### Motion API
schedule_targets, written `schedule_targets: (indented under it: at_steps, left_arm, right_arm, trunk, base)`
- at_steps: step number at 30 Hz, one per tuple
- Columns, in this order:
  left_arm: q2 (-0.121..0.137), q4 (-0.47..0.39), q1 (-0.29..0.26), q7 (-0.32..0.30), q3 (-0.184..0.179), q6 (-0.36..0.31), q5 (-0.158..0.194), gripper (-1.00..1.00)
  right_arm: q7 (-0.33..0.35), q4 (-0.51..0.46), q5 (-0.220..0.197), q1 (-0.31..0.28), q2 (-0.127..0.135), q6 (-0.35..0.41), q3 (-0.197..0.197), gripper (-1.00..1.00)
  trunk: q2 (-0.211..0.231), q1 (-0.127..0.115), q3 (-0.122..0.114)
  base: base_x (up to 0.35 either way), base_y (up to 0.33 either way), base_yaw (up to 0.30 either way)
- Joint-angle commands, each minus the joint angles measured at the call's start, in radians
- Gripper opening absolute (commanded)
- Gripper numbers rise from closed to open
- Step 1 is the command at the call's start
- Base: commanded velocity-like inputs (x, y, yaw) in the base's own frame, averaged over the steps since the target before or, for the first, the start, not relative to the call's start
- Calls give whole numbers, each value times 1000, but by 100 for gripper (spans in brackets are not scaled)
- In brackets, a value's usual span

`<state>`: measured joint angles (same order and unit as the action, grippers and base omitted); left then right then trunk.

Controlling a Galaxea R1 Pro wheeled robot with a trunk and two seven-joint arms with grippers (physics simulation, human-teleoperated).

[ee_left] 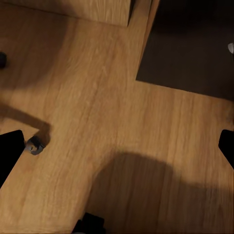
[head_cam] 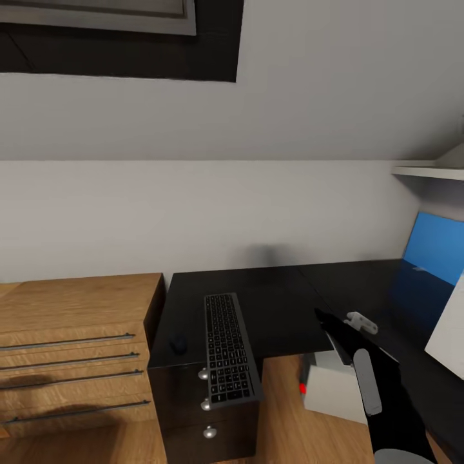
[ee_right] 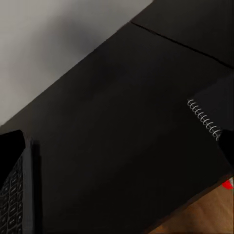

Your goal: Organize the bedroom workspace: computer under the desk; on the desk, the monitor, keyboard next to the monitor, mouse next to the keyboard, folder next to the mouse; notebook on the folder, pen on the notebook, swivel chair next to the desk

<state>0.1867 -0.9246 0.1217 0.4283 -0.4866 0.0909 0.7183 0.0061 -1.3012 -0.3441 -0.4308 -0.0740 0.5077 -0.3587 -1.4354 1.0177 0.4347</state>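
Note:
The black desk [head_cam: 277,303] stands against the grey wall. The keyboard [head_cam: 229,348] lies lengthwise on its left part, above the drawer unit, with its near end over the desk edge. The small black mouse [head_cam: 178,343] sits just left of it. The grey-white computer [head_cam: 332,386] stands under the desk, showing a red light. My right gripper [head_cam: 328,322] hovers open over the desk right of the keyboard [ee_right: 14,195], and a spiral-bound notebook [ee_right: 214,107] lies by one finger. My left gripper [ee_left: 117,151] hangs open over the wood floor.
A light wood chest of drawers [head_cam: 71,348] adjoins the desk's left side. A blue panel [head_cam: 438,248] and a white slanted board [head_cam: 451,335] stand at the right, under a white shelf [head_cam: 428,172]. A castor [ee_left: 35,145] rests on the floor near my left fingers.

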Motion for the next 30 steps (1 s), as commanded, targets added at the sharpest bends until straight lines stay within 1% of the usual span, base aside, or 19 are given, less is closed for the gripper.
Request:
schedule_targets:
  at_steps: [1,7,12,13,17,20,24,25,27,30]
  left_arm:
    - [1,-1,-1,6,-5,7,11,100]
    - [0,0,-1,6,-3,8,10,100]
    - [0,1,-1,6,-3,9,10,100]
    - [0,1,-1,8,-1,8,11,100]
    - [0,1,-1,9,0,8,11,100]
    - [1,1,-1,11,1,9,12,100]
    - [1,1,-1,12,1,9,12,100]
    - [1,1,-1,12,2,9,12,100]
    - [1,1,-1,12,2,9,12,100]
    - [1,1,-1,12,2,9,12,100]
  right_arm:
    - [1,-2,-8,0,-1,5,-3,100]
    - [1,-3,-15,1,-2,4,-3,100]
    - [1,-1,-17,1,-4,-1,-2,100]
    - [4,11,-17,1,-6,-6,-1,100]
    - [6,33,-17,1,-7,-9,3,100]
    - [5,53,-18,1,-11,-25,15,100]
    - [3,64,-19,1,-20,-70,29,100]
    - [2,71,-19,1,-29,-101,32,100]
    - [1,82,-21,1,-38,-137,34,100]
    - [1,107,-34,1,-49,-194,36,100]
  trunk:
    - [-1,0,1]
    - [-1,0,1]
    - [-1,0,1]
    - [-1,0,1]
    - [-1,0,1]
    - [-1,0,1]
    - [-1,0,1]
    - [-1,0,1]
    - [-1,0,1]
    - [-1,0,1]
  base:
    - [-257,0,0]
    - [-306,-1,0]
    - [-330,-97,0]
    - [-237,-180,0]
    - [-148,-117,0]
    - [-54,-42,0]
    - [-24,-19,0]
    - [-11,-9,0]
    - [-8,-6,0]
    - [-5,-4,0]
